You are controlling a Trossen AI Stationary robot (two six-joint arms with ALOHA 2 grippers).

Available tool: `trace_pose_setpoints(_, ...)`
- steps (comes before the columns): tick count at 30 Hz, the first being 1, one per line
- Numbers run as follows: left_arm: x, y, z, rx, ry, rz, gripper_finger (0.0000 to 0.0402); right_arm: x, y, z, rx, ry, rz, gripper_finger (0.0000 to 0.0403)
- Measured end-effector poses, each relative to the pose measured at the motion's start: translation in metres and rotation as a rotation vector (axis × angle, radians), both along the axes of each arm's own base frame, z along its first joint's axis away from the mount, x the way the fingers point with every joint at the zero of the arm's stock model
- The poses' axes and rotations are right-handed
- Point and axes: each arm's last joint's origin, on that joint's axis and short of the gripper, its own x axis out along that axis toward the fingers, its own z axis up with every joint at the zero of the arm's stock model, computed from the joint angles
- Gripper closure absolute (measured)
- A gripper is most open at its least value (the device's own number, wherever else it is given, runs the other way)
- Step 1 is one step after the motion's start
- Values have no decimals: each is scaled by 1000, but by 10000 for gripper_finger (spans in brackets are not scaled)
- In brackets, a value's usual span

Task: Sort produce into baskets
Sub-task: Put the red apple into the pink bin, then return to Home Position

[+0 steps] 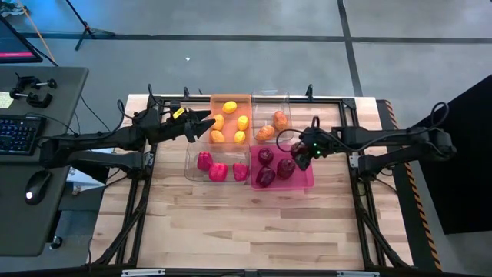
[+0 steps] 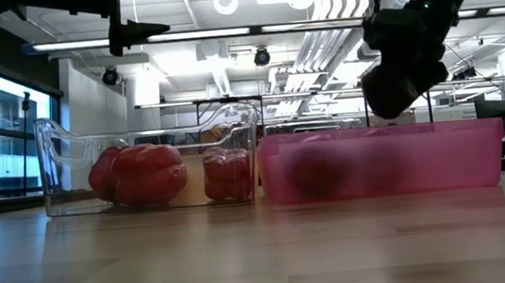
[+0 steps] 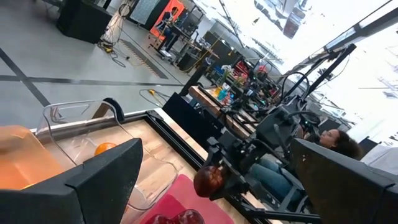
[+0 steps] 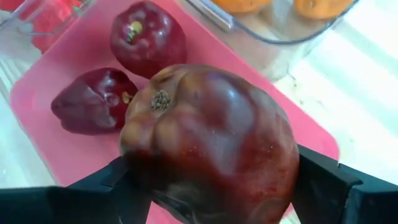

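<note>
Fingers of my right gripper (image 4: 211, 180) are clamped on a dark maroon piece (image 4: 208, 146), one dark pad on each flank, and it fills most of my right wrist view with its stem scar turned toward the camera. In the high view that gripper (image 1: 302, 156) sits right of centre, at the right-hand edge of the pink basket (image 1: 307, 181), with the load raised above it rather than resting in it. Below the held piece, two more maroon pieces (image 4: 148, 37) lie on the pink floor, apart from each other; from above I count three or so inside, though my own claw hides part of that corner.

Left of the pink basket stands a clear basket (image 1: 189, 163) holding red pepper-like pieces (image 1: 204, 161); in the low view they press against its near wall. Above these, toward the top of the high view, the orange basket (image 1: 231, 98) carries the yellow pieces (image 1: 229, 107), and beside it on the right a second clear basket (image 1: 270, 98) holds orange pieces (image 1: 280, 119).

My left gripper (image 1: 201, 125) hovers at the left rim of the orange basket, centre-left in the high view, its fingers spread apart and holding nothing. All four baskets rest together on the wooden table (image 1: 254, 227).
</note>
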Motion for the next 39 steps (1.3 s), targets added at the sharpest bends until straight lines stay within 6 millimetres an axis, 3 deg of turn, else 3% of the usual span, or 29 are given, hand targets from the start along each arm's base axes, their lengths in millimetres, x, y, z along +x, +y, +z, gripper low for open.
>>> trace_pose_setpoints(16,0,0,0,-1,1,3,5,0,-13,-8,87,-56,-99,109)
trace_pose_setpoints(19,0,0,0,0,1,3,5,-1,-13,-8,125,-53,-80,89)
trace_pose_setpoints(25,0,0,0,1,2,3,5,-1,-13,-9,134,-47,-88,11)
trace_pose_setpoints(30,0,2,0,10,6,12,5,-1,-14,-7,117,-47,-107,24)
trace_pose_setpoints(34,-4,5,7,34,-11,18,5,6,-16,18,65,-123,-70,26)
trace_pose_setpoints(39,-11,7,24,109,-12,24,5,10,-19,73,-95,-271,-31,27)
